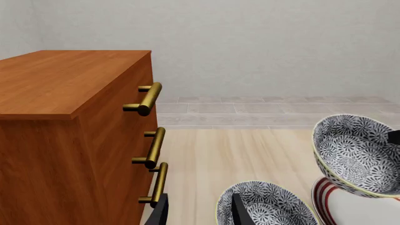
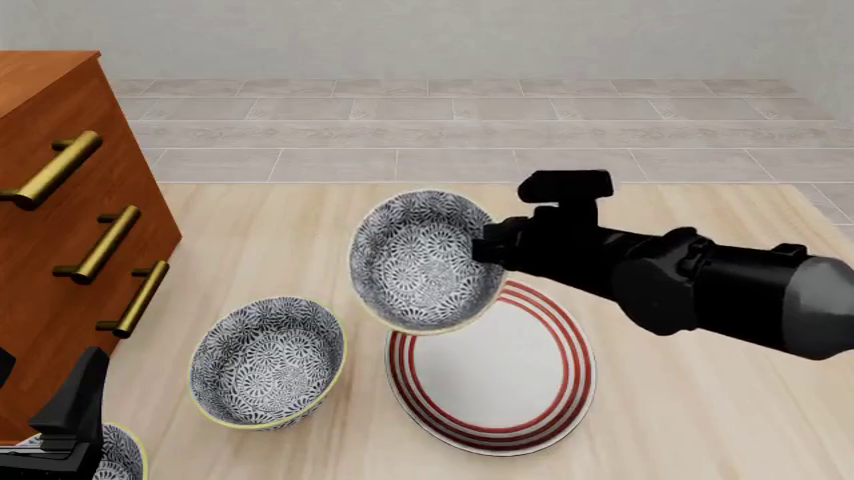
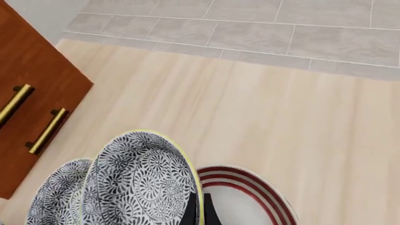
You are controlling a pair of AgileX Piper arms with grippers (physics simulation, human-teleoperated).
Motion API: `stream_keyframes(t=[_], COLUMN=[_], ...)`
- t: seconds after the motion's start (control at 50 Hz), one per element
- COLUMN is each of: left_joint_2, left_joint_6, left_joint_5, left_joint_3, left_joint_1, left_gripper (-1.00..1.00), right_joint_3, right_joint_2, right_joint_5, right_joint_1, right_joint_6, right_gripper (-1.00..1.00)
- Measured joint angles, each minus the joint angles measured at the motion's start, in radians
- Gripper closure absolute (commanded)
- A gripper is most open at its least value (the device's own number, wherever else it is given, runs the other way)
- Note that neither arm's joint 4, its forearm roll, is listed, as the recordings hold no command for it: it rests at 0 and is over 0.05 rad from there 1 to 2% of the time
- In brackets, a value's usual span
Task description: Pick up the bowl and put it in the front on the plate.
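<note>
At frame centre, the right gripper (image 2: 489,262) pinched the rim of the bowl (image 2: 420,260), which hung steeply tilted over the plate (image 2: 534,400) — a thin rim grip could slip. The left gripper (image 2: 60,425) sat lower left, jaws apart, near a second bowl (image 2: 264,362).

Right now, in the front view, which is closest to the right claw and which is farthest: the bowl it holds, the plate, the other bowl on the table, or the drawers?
1. Held bowl, gripped by the right claw.
2. Plate, just below.
3. Table bowl, farther left.
4. Drawers, far left.
</note>
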Motion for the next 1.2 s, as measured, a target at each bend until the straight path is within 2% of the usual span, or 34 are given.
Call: stream_keyframes(t=[0.6,1.2], left_joint_2=[0.000,0.000], left_joint_6=[0.000,0.000], left_joint_5=[0.000,0.000], left_joint_3=[0.000,0.000], left_joint_1=[0.000,0.000], left_gripper=[-1.00,-1.00], right_joint_3=[0.147,0.268], right_joint_2=[-0.029,-0.064], right_joint_5=[-0.116,-0.182], right_joint_1=[-0.058,-0.061], right_joint_6=[0.043,0.078], right_gripper=[1.00,1.00])
